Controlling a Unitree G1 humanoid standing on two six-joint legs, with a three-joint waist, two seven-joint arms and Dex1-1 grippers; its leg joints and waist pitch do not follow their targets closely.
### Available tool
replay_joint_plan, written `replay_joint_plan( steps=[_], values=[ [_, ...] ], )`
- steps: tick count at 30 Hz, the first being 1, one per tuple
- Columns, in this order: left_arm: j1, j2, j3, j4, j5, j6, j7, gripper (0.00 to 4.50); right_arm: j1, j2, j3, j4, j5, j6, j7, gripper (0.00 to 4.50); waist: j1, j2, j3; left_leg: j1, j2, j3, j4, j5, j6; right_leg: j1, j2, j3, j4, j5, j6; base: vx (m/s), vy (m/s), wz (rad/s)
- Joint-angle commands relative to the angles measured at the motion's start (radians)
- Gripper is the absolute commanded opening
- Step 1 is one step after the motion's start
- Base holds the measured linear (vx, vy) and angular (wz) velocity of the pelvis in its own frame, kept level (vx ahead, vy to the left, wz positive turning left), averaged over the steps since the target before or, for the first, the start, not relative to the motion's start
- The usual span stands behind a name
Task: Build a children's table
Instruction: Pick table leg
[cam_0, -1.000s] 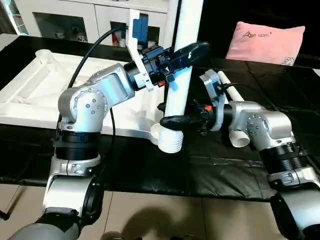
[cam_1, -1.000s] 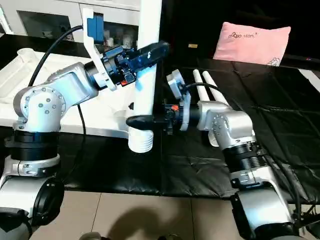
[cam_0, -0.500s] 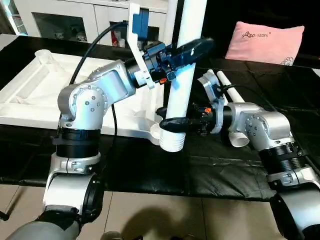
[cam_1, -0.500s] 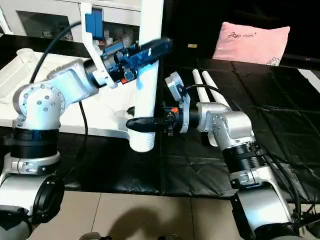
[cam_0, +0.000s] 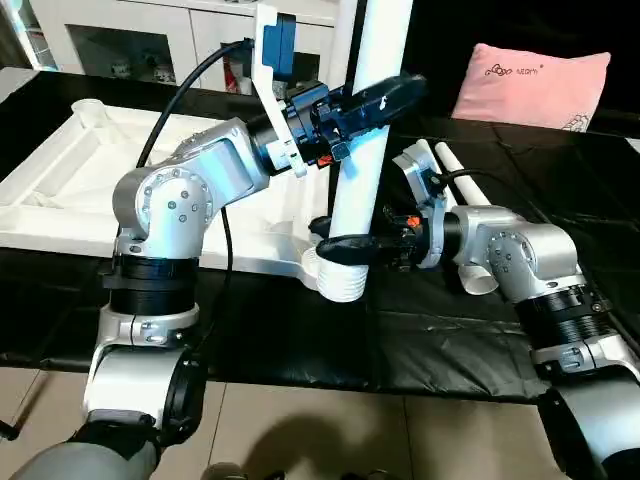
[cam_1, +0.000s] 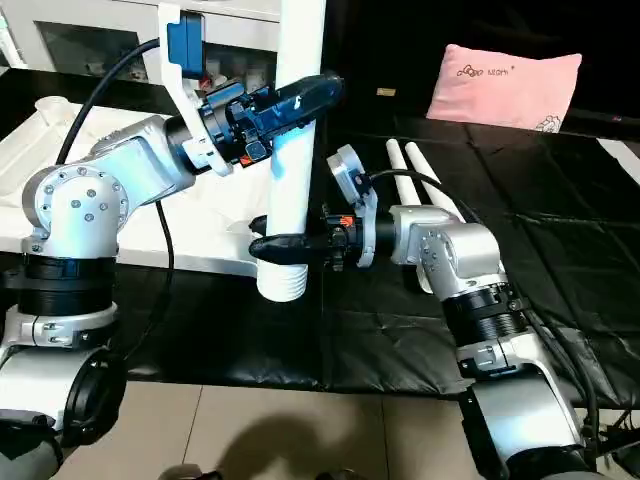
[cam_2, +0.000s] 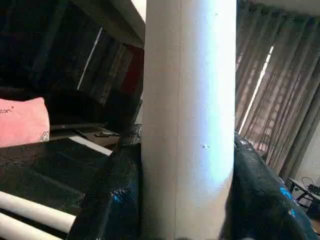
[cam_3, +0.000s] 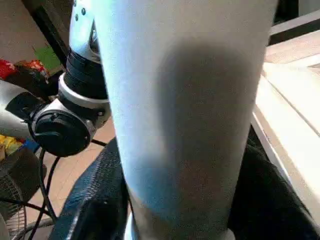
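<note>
Black cloth covers worktop; beige tile floor near. Far left: white cabinet w/ glass doors. Far right: pink pillow.

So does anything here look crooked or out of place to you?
The upright leg leans slightly rather than standing straight over the corner socket of the tabletop. Both end effectors, left and right, flank it. Nothing looks broken or spilled.
</note>
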Motion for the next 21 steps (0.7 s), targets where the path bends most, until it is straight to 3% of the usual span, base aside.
replay_joint_plan(
  steps=[1, 19, 21],
  values=[
    [-0.024, -0.015, -0.011, -0.03, -0.029, -0.001, -0.025, 1.77, -0.002, -0.008, 0.003, 0.007, -0.012, 0.009, -0.008, 2.12, 0.0, 0.0, -0.085, -0.01, -0.012, 0.022, -0.053, -0.017, 0.029, 0.091, -0.054, 0.038, -0.058, -0.103, -0.188, 0.0, 0.0, 0.0],
    [-0.017, -0.023, -0.003, -0.08, -0.087, 0.025, -0.064, 1.77, 0.009, -0.006, -0.001, 0.008, -0.016, -0.007, -0.01, 1.98, 0.001, 0.004, -0.085, -0.009, -0.011, 0.021, -0.053, -0.017, 0.03, 0.092, -0.054, 0.038, -0.056, -0.083, -0.2, 0.0, 0.0, 0.0],
    [-0.01, -0.031, 0.002, -0.107, -0.13, 0.046, -0.088, 2.33, 0.009, -0.004, -0.002, 0.011, -0.02, -0.014, -0.014, 1.98, 0.001, 0.003, -0.085, -0.01, -0.01, 0.021, -0.053, -0.019, 0.028, 0.093, -0.055, 0.039, -0.054, -0.082, -0.203, 0.0, 0.0, 0.0]
  ],
)
